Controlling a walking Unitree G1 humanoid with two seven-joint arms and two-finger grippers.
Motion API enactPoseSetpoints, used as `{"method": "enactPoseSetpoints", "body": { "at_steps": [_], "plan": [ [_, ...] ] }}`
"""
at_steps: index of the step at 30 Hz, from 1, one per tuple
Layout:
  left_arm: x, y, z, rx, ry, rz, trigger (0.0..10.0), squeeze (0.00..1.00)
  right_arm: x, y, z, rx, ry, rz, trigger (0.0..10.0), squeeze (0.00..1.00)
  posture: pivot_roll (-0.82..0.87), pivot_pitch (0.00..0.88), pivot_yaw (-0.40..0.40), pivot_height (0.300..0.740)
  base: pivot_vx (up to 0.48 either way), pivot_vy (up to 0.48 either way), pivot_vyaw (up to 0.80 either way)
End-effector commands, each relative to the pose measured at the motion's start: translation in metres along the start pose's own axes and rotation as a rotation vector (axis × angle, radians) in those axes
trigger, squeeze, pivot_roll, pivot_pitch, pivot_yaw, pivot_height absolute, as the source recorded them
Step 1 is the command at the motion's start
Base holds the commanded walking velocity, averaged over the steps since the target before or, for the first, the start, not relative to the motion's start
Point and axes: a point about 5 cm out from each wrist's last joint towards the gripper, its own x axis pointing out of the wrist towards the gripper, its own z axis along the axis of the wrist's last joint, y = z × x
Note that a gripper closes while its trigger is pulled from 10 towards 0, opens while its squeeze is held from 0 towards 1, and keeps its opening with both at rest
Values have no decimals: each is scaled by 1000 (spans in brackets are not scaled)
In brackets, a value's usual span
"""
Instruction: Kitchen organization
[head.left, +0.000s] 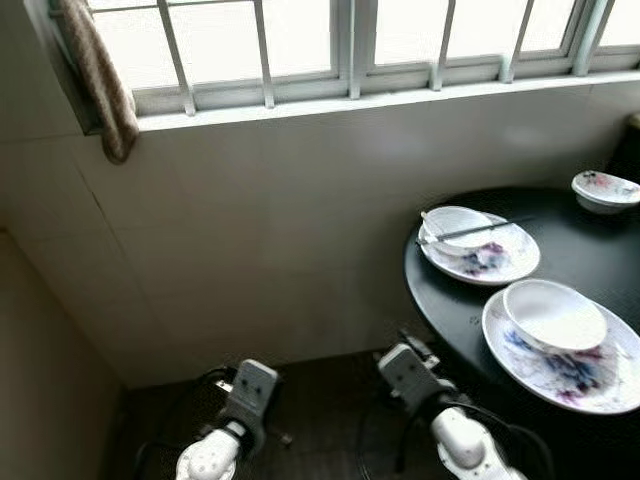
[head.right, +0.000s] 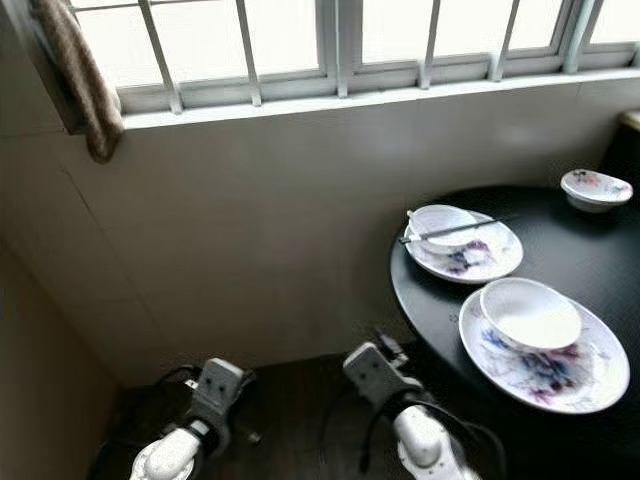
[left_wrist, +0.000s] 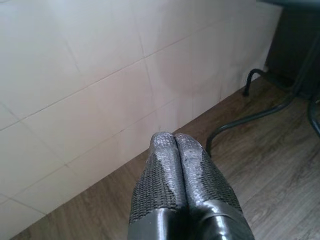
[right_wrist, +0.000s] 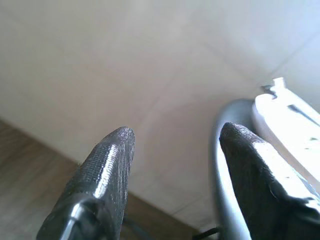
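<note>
Left pincer (left_wrist: 174, 142) pressed closed, empty, at about table height over the floor (left_wrist: 280, 165). Right pincer (right_wrist: 175, 135) spread wide, empty, just beside the round black counter (head.left: 590, 250), which carries 2 plates (head.left: 600, 375) with bowls (head.left: 553, 315).

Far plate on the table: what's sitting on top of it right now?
On the far plate sits a white bowl, with chopsticks laid across the bowl's rim. The bowl looks empty, though its far inner side is hidden. The plate's floral pattern under the bowl is covered.

Bright barred window (head.left: 350, 40) above pale tiled wall (head.left: 260, 240), dark wood floor (left_wrist: 280, 165), round black table (head.left: 590, 260).
</note>
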Motion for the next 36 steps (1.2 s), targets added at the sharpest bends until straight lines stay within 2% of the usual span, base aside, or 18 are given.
{"method": "enactPoseSetpoints", "body": {
  "at_steps": [1, 4, 7, 9, 15, 20, 23, 29, 33, 36],
  "plan": [
    [-2, 6, 2, 4, -8, 16, 10000, 0, 5, -8, 10, 20, -38, -77, 10000, 0, -94, 0, 32, 740, 0, 0, 0],
    [-2, 6, 2, 2, -9, 15, 10000, 0, 6, -13, 10, 6, -37, -115, 10000, 0, -92, 0, 32, 740, 0, 0, -533],
    [-2, 6, 2, 0, -10, 15, 10000, 0, 8, -22, 11, 43, -43, -183, 10000, 0, -92, 0, 30, 740, 0, 0, -800],
    [-2, 6, 2, -2, -12, 15, 10000, 0, 9, -29, 14, 21, -59, -234, 10000, 0, -92, 0, 31, 740, 0, 0, 0],
    [-2, 6, 2, -8, -14, 14, 10000, 0, 14, -57, 19, 85, -58, -399, 10000, 0, -92, 0, 30, 740, 0, 0, -267],
    [-1, 6, 2, -15, -16, 11, 10000, 0, 18, -69, 20, 95, -61, -453, 10000, 0, -92, 0, 28, 740, 0, 0, -800],
    [0, 5, 3, -19, -17, 9, 10000, 0, 19, -71, 18, 97, -52, -466, 10000, 0, -89, 0, 25, 740, 0, 0, -800],
    [0, 5, 3, -25, -19, 9, 10000, 0, 20, -70, 14, 113, -17, -466, 10000, 0, -87, 0, 22, 740, 0, 0, 0],
    [1, 4, 3, -30, -20, 8, 10000, 0, 23, -67, 14, 162, -24, -425, 10000, 0, -90, 0, 21, 740, 0, 0, 0],
    [1, 4, 2, -34, -20, 5, 10000, 0, 24, -67, 9, 202, 16, -422, 10000, 0, -88, 0, 19, 740, 0, 0, 0]
  ]
}}
